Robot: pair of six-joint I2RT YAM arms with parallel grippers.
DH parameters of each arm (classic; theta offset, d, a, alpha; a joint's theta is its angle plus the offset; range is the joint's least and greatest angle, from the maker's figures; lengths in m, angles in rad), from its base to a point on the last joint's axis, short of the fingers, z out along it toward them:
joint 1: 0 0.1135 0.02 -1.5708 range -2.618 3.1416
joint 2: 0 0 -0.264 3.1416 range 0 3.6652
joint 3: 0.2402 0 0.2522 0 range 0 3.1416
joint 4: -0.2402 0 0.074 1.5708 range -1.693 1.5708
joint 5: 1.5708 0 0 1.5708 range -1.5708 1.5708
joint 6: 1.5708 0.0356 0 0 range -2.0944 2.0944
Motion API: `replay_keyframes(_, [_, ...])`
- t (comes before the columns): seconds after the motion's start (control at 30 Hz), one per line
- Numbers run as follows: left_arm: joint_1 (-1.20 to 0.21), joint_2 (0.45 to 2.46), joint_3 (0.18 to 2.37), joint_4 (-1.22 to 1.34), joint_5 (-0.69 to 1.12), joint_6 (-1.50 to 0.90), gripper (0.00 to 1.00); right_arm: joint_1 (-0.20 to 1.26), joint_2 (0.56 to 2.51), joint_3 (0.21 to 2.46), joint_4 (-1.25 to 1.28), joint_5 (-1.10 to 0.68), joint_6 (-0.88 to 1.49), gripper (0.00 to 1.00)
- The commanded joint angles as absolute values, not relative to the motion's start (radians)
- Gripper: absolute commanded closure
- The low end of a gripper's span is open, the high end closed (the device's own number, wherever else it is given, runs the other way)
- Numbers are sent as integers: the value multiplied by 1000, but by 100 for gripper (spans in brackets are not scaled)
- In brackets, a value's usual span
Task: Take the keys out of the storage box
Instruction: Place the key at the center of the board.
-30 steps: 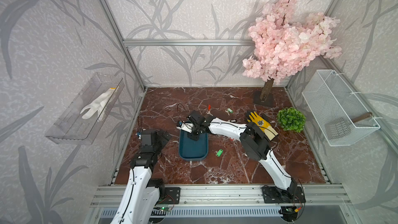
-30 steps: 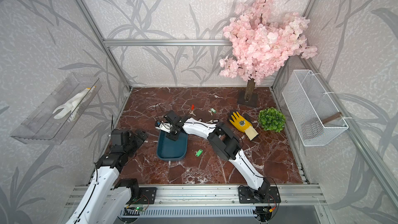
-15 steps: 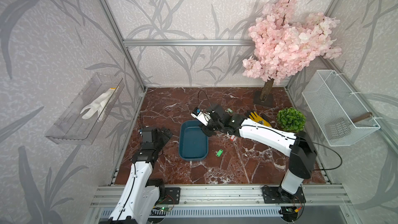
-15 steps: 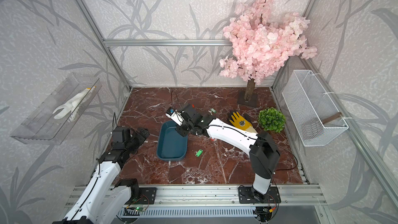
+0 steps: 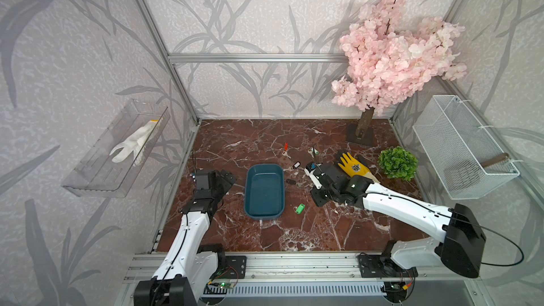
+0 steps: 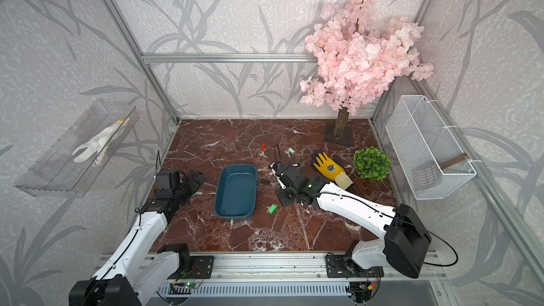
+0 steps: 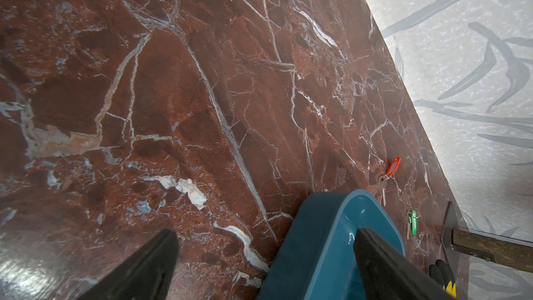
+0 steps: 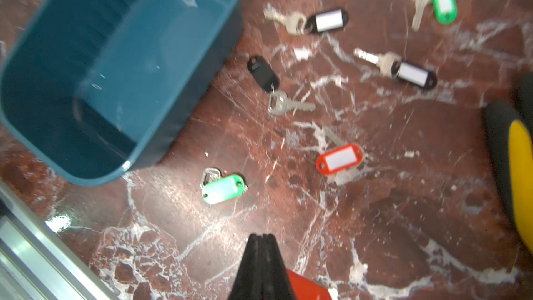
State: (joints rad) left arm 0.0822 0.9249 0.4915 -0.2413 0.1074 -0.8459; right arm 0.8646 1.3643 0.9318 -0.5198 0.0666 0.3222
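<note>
- Ahead of the right jaws, pressed together, keys [image 8: 278, 104] lie scattered on the marble table [image 8: 389, 212]; a green-tagged key [image 8: 223, 189] and a red-tagged key [image 8: 339, 158] are nearest.
- Beside them, farther from those jaws, stands the teal storage box [image 8: 115, 67], every visible key outside it.
- Left jaws are spread wide, the box just beyond one finger [image 7: 383, 264].

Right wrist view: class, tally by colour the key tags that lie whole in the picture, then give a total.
green tags: 2
black tags: 3
red tag: 1
Total: 6
The cut-off red patch beside the right hand is not counted.
</note>
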Motion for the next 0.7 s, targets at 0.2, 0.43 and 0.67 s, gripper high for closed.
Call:
replay_keyframes(0.2, [99,938,537,-235,111,-810,0,861,1466,850,-503,63,445,100])
replay_keyframes(0.43, [105,943,540,-236,119,-810,0,862,1512,823,-440,71,463,93])
replay_keyframes(0.67, [112,938,545,-230,119,-805,0,860,1505,831,-452,139,464,65])
